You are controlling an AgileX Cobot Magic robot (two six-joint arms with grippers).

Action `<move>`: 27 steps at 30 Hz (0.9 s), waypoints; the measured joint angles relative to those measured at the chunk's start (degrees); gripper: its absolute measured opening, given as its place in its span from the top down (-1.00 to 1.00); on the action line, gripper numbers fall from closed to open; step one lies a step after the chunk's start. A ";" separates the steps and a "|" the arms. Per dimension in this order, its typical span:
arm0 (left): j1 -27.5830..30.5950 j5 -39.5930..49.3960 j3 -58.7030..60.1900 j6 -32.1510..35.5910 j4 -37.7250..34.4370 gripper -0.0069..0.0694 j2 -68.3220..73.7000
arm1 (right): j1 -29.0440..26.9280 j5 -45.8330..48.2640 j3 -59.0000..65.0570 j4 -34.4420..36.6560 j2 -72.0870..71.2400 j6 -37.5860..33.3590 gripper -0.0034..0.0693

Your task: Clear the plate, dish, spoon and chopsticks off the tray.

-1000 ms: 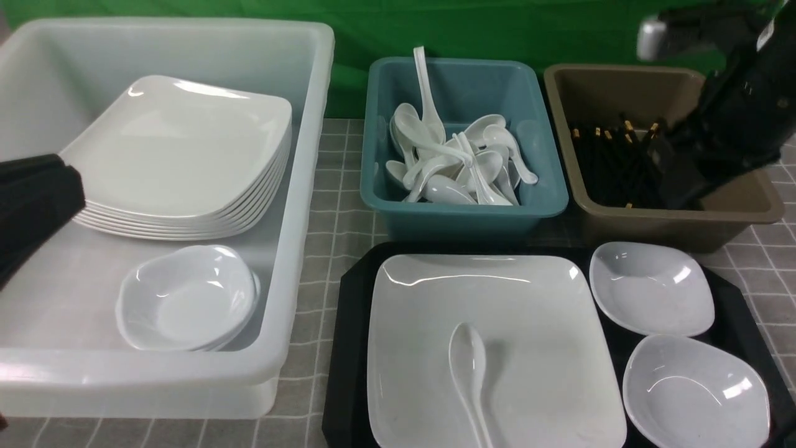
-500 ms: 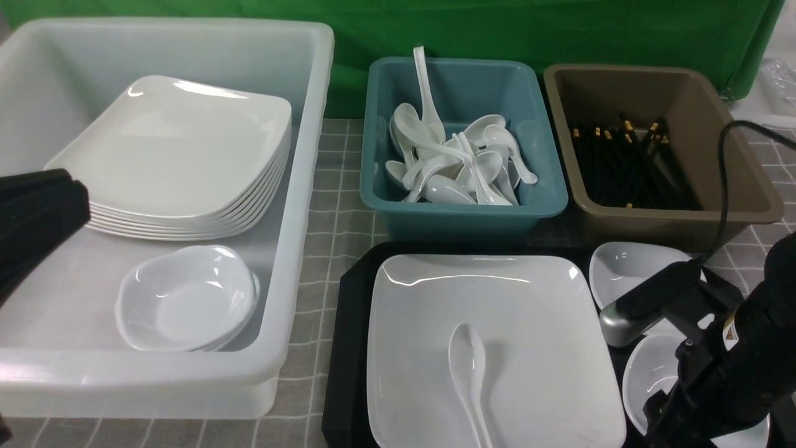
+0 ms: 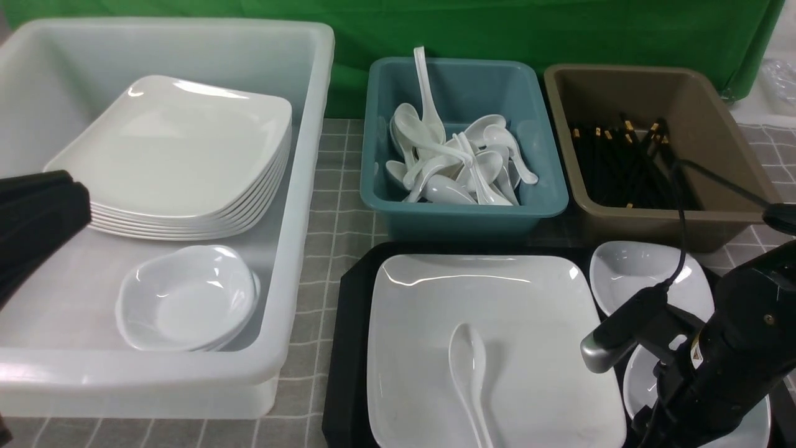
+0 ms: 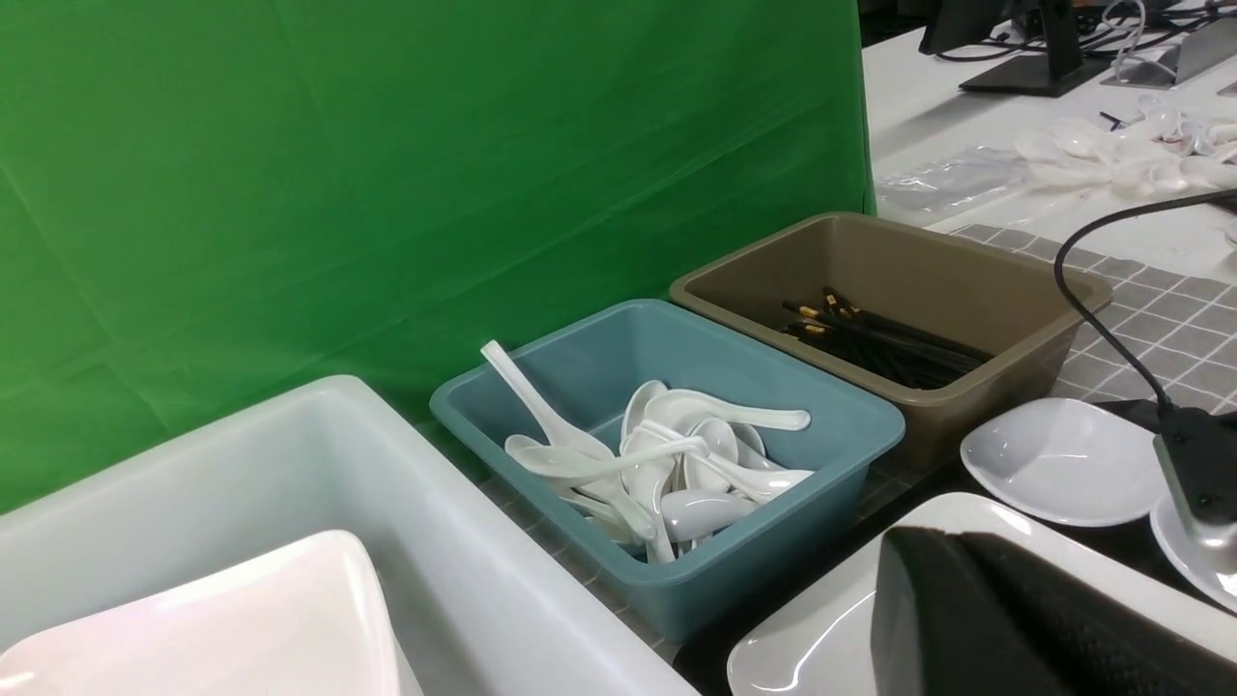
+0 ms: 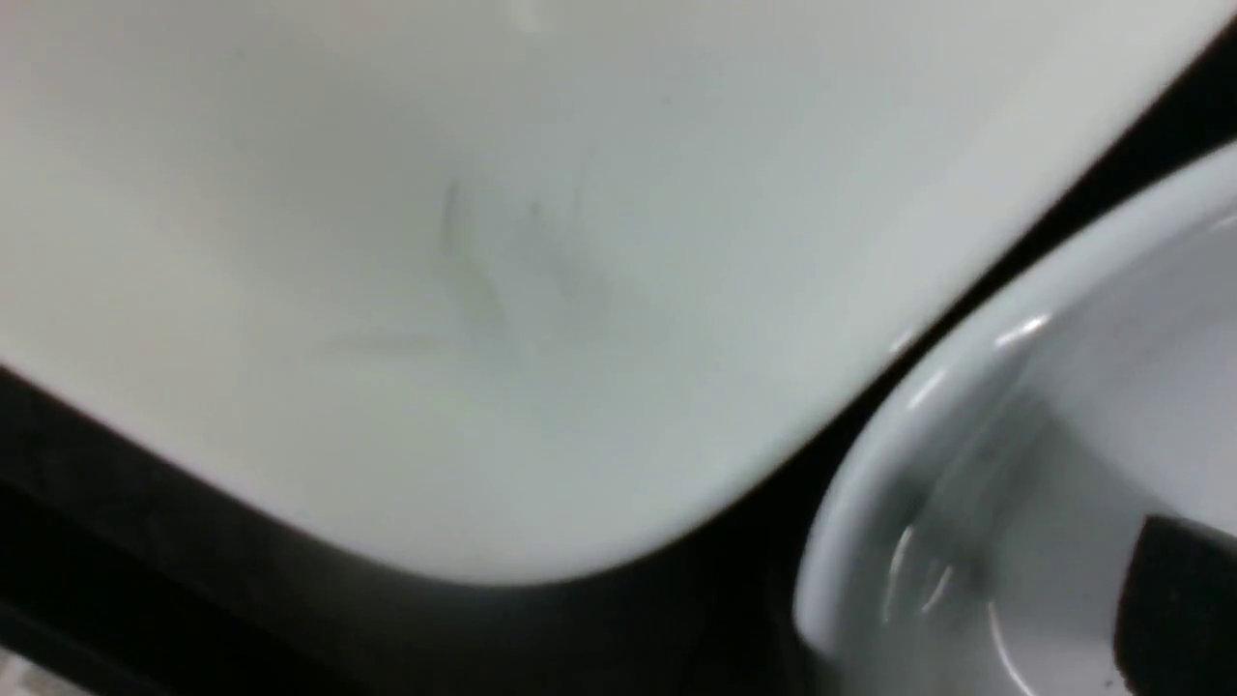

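**A:** so the right end effector (image 3: 665, 404) is tucked under its arm over the near dish (image 3: 637, 386) on the tray (image 3: 348, 348), can't tell its gape. The spoon (image 3: 469, 367) is on the plate (image 3: 497, 298), handle cut off.

**B:** the left end effector (image 3: 68, 205) is closed. Further back, a pile of spoons (image 3: 454, 165) in the teal bin (image 3: 460, 211), chopsticks (image 3: 622, 168) in the brown bin (image 3: 671, 218).

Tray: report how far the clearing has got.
Done: the chopsticks lie in the brown bin, none on the tray. In hand: the right arm hangs low over the nearer small dish. Left: the plate with the spoon on it, that dish and the farther small dish.
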 joint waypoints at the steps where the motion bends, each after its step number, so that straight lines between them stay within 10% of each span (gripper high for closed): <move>1: 0.00 0.00 0.00 0.00 0.00 0.76 0.00 | 0.00 0.00 0.00 0.00 0.05 -0.05 -0.34; 27: 0.00 0.80 0.00 0.00 0.34 0.76 0.00 | 0.51 18.57 -12.46 3.10 -20.89 6.68 0.74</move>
